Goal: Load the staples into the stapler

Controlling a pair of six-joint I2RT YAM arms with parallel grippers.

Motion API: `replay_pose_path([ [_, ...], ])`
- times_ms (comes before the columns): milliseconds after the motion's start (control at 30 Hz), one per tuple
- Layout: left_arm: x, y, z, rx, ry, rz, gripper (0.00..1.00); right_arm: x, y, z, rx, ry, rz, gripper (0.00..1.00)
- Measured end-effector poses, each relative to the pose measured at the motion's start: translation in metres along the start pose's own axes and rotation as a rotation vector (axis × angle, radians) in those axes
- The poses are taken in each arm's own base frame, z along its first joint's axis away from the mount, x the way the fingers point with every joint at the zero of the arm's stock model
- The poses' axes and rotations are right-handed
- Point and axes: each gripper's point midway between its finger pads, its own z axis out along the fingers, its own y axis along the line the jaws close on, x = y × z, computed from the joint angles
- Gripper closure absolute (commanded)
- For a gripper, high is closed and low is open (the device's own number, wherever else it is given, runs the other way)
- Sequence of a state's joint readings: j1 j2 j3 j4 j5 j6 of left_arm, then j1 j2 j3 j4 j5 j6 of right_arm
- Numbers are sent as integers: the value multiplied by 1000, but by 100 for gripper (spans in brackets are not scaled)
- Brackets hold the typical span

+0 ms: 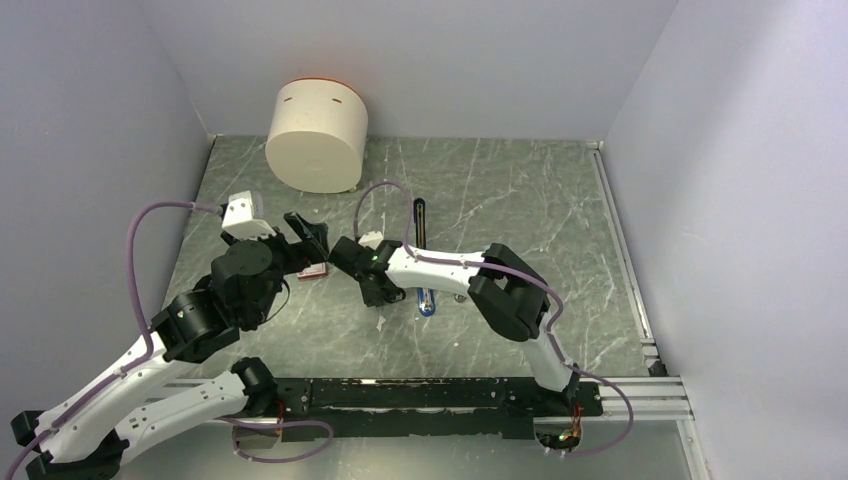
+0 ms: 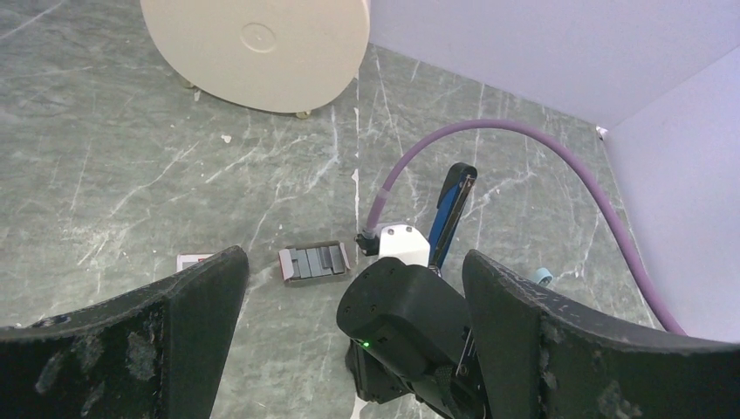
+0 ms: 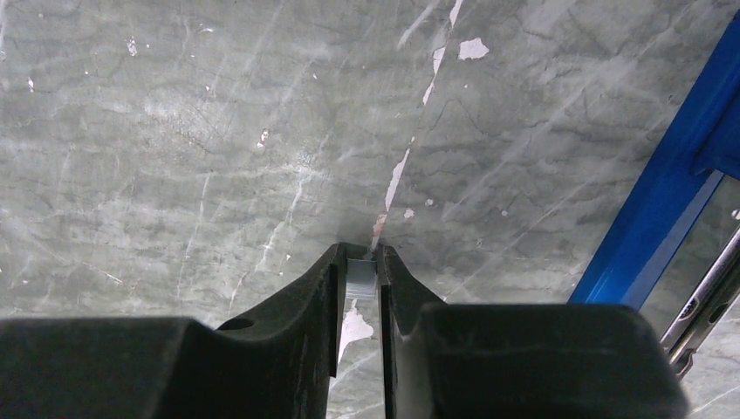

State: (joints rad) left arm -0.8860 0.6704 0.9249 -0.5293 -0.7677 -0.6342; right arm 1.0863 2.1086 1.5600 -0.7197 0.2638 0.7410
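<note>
The stapler (image 1: pixel 424 290) lies opened out on the table, blue body near, black arm far. It also shows in the left wrist view (image 2: pixel 452 209) and at the right edge of the right wrist view (image 3: pixel 663 209). My right gripper (image 3: pixel 360 262) is shut on a small silvery staple block (image 3: pixel 361 281), just above the table and left of the stapler; from above it (image 1: pixel 380 296) points down. An open staple box tray (image 2: pixel 314 262) holds several grey blocks, its red lid (image 2: pixel 194 260) beside it. My left gripper (image 2: pixel 353 266) is open and empty, hovering near the red box (image 1: pixel 313 268).
A large cream round container (image 1: pixel 315 135) stands at the back left, also in the left wrist view (image 2: pixel 253 44). A small pale-blue piece (image 2: pixel 543 276) lies right of the stapler. The right arm's purple cable (image 2: pixel 524 140) arcs over the stapler. Walls enclose the table.
</note>
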Motion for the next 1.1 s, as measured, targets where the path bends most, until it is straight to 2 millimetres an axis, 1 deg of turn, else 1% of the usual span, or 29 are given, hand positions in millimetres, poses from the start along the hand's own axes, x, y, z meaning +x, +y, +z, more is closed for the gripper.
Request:
replay_pose_path([
  [133, -1, 2, 0, -11, -8, 7, 3, -1, -1, 0, 7, -7, -1, 78],
  [267, -2, 3, 0, -16, -11, 14, 3, -7, -6, -1, 30, -35, -7, 78],
  [333, -2, 4, 1, -19, -14, 16, 3, -12, -9, -6, 40, -59, -7, 78],
  [433, -3, 5, 0, -22, -14, 19, 3, -24, -15, -19, 38, -105, 8, 78],
  [533, -6, 5, -1, -24, -17, 18, 3, -37, -28, -38, 40, -153, 35, 78],
  [633, -7, 5, -1, -24, -20, 15, 3, -52, -48, -54, 45, -203, 80, 78],
  [733, -6, 3, -1, -16, -13, 16, 3, -58, -72, -61, 60, -230, 122, 77],
  [833, -2, -3, 1, 2, 2, 13, 3, -56, -99, -61, 83, -236, 156, 77],
  [933, 7, -11, 6, 22, 35, 19, 3, -49, -118, -59, 101, -233, 165, 77],
  [1100, 22, -20, 12, 41, 87, 35, 3, -41, -120, -53, 99, -228, 149, 77],
])
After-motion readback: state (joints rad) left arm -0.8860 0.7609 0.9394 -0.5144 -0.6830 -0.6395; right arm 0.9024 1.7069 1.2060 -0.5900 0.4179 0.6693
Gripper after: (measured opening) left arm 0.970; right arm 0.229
